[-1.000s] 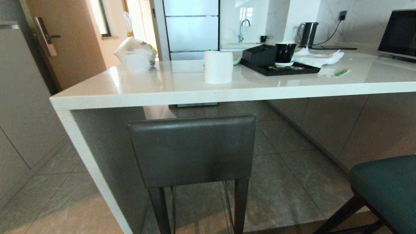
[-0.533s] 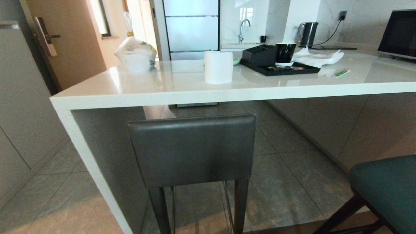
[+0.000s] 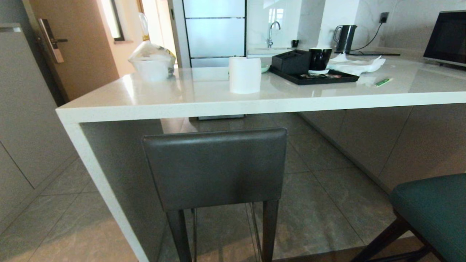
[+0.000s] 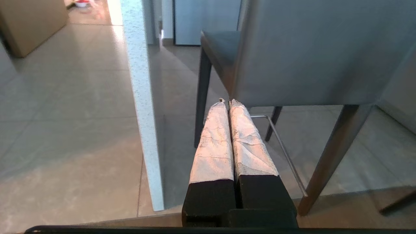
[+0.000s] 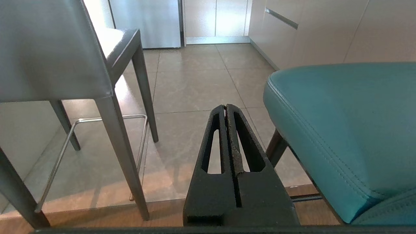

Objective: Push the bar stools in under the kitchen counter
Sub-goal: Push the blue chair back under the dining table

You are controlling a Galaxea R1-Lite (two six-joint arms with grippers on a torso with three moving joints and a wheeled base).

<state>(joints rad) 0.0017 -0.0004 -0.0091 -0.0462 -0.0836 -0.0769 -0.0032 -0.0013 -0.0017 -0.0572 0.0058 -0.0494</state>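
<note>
The dark grey bar stool (image 3: pixel 214 167) stands under the front edge of the white kitchen counter (image 3: pixel 233 103), its rectangular back facing me. The teal bar stool (image 3: pixel 433 211) sits at the lower right, out from the counter. Neither arm shows in the head view. My left gripper (image 4: pixel 226 101) is shut and empty, held low just behind the grey stool's back (image 4: pixel 308 52), beside the counter's white end panel (image 4: pixel 143 107). My right gripper (image 5: pixel 225 105) is shut and empty, low between the grey stool (image 5: pixel 52 48) and the teal stool's padded seat.
On the counter stand a paper roll (image 3: pixel 244 74), a black tray (image 3: pixel 313 76) with a box and mug, a plastic container (image 3: pixel 152 65), tissues and a kettle (image 3: pixel 345 38). Cabinets line the right wall. The floor is tiled, with a wooden strip nearest me.
</note>
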